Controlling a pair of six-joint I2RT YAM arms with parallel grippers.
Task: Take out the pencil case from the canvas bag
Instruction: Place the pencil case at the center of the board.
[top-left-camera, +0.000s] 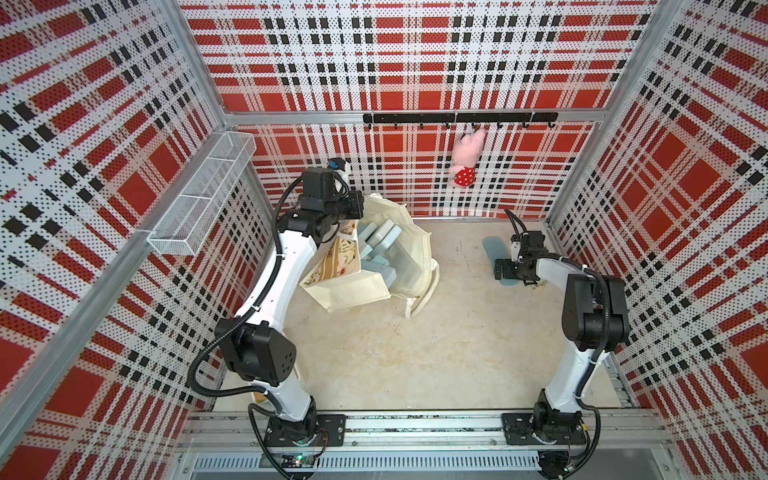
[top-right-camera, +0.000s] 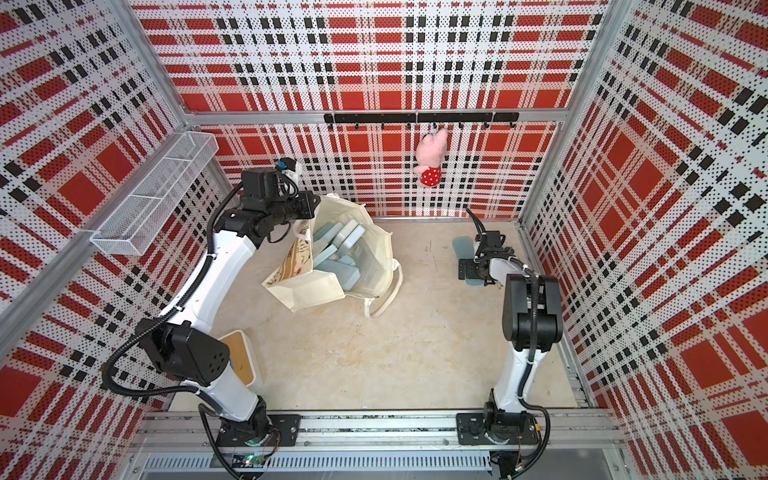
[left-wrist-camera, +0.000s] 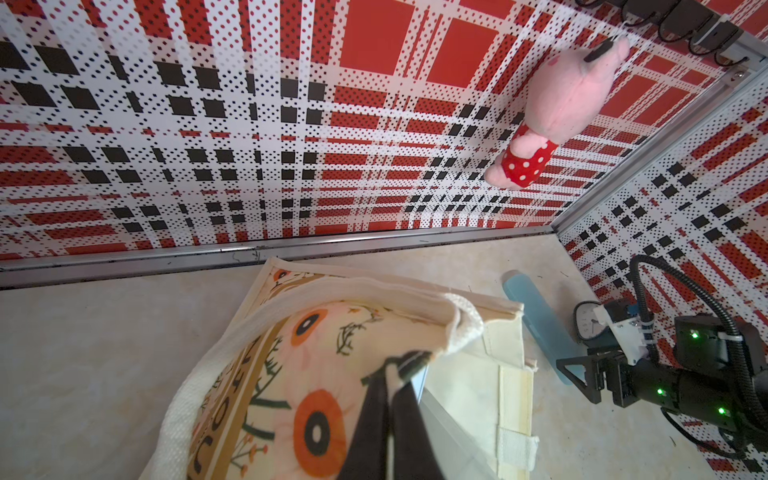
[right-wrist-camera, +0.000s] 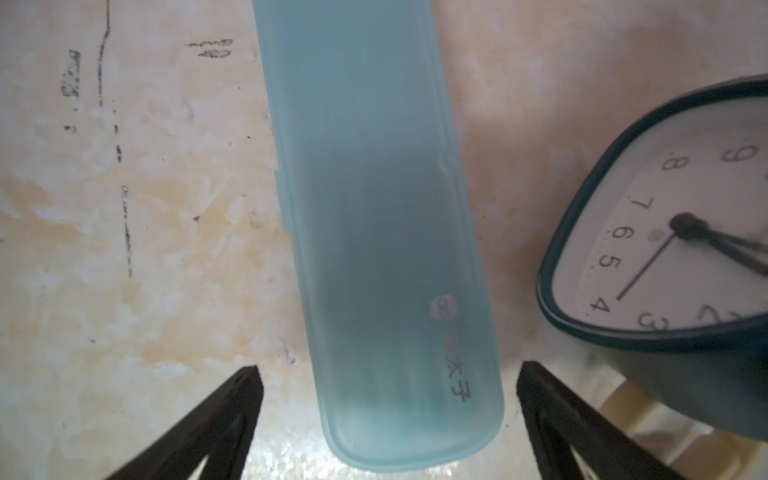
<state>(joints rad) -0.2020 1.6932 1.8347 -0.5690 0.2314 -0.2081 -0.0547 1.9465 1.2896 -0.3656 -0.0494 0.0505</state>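
Blue pencil case (top-left-camera: 492, 248) on table (top-left-camera: 415, 353), frame right, between spread right gripper (right-wrist-camera: 388, 368) fingers; left gripper (left-wrist-camera: 409, 365) pinching canvas bag (left-wrist-camera: 324, 332) rim.

On my right wrist feed the clock (right-wrist-camera: 665, 249) was the easiest thing to read. Its white dial carried black numerals 9, 8, 7, 6, 5, 4 and 3, and the next one was cut by the picture edge. Beside it, the translucent blue pencil case (right-wrist-camera: 374, 249) bore a small round pink mark near one end, then a pink square and two dark characters that looked like 太子, though I could not be sure. On the left wrist feed the canvas bag (left-wrist-camera: 316, 332) showed dark capital letters on a brown band of its flowered face. I made out only an O and a J.
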